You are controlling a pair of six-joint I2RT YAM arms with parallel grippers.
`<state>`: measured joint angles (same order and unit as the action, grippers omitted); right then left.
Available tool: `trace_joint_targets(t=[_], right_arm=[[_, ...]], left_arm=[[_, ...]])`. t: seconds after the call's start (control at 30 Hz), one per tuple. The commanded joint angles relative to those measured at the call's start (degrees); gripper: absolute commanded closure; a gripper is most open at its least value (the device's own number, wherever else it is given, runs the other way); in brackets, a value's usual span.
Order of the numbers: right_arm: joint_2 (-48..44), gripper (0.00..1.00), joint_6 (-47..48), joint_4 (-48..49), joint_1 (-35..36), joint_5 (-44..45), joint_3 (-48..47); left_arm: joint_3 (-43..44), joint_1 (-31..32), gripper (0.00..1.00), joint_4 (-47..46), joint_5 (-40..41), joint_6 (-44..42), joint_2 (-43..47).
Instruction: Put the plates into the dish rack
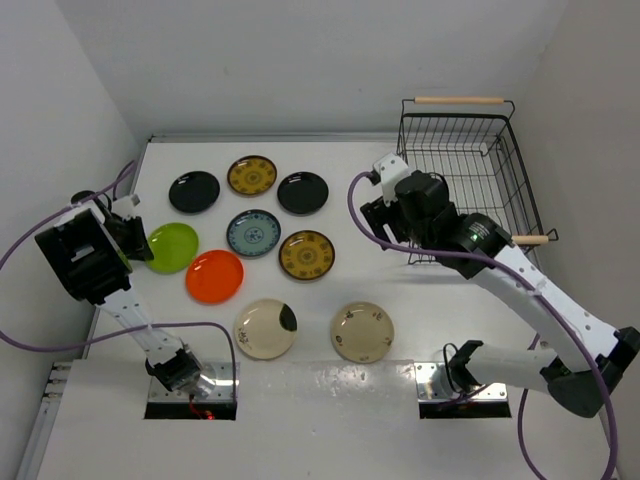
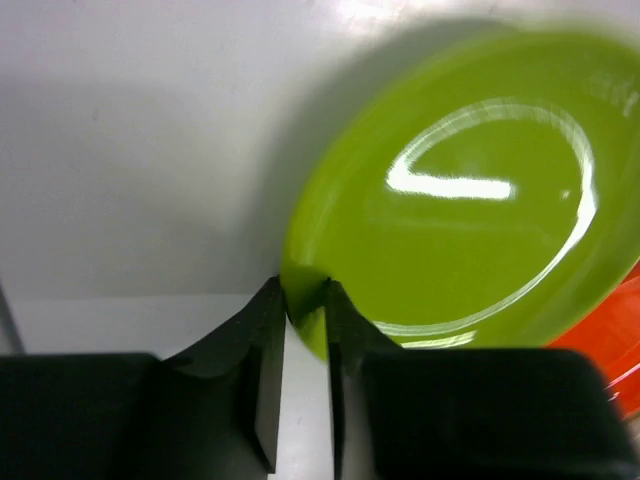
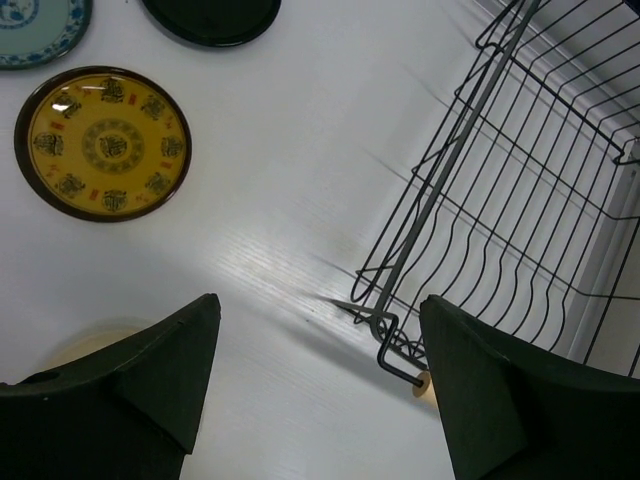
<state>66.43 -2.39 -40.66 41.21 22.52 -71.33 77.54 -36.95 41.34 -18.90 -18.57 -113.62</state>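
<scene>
Left gripper [image 2: 300, 292] was clamped on the near rim of the lime green plate [image 2: 470, 200], probably the only grabbable bit lying flat. Right gripper [image 3: 320, 305] hung wide open, dish rack [image 3: 520, 200] just right of it.

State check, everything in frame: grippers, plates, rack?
left gripper: shut on the lime green plate rim.
right gripper: open, empty, beside the dish rack.
lime green plate: on the table, rim pinched.
other eight plates: flat on the table, untouched.
dish rack: upright, empty.
</scene>
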Motion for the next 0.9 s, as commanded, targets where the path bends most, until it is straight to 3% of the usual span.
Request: trace_joint_targets(t=[0.0, 0.07, 0.1, 0.33, 0.47, 0.67, 0.7, 0.77, 0.87], right_arm=[[-1.13, 0.2, -1.56, 1.29, 2.46, 3.22, -2.67], [-1.31, 0.2, -0.86, 0.68, 3.34, 3.76, -3.11], [-1.48, 0.2, -0.68, 0.76, 4.22, 4.02, -3.03], [-3.5, 0.21, -0.94, 0.32, 7.21, 4.28, -0.83], [-3.77, 0.26, -0.59, 1.02, 7.92, -1.16, -0.12], [-2.28, 0.25, 0.55, 9.0, 7.75, -8.63, 0.84], [-2.01, 0.22, 0.55, 11.55, 7.66, -11.07, 0.84], [-0.43, 0.07, 0.55, 16.55, 7.57, -13.2, 0.75], [3.34, 0.01, 0.46, 24.39, 6.87, -19.52, -0.12]], left_arm=[[-0.46, 0.3, 0.81, -2.49, -3.6, 0.98, -3.53], [1.02, -0.22, 0.97, -2.49, -5.8, 2.03, -4.06], [1.65, -0.92, 1.0, -2.49, -5.8, 3.87, -4.06], [4.38, -2.68, 1.0, -1.79, -15.71, 3.89, 4.36], [8.59, -1.99, 1.0, 3.82, -21.79, -0.33, 10.25], [11.4, 6.0, 1.0, 5.24, -26.63, -3.14, 22.98], [11.93, 7.49, 1.0, 5.24, -26.63, -3.14, 24.23], [12.81, 12.5, 1.0, 5.24, -27.86, -3.14, 26.43], [13.43, 21.02, 1.0, 5.24, -29.7, -2.53, 28.46]])
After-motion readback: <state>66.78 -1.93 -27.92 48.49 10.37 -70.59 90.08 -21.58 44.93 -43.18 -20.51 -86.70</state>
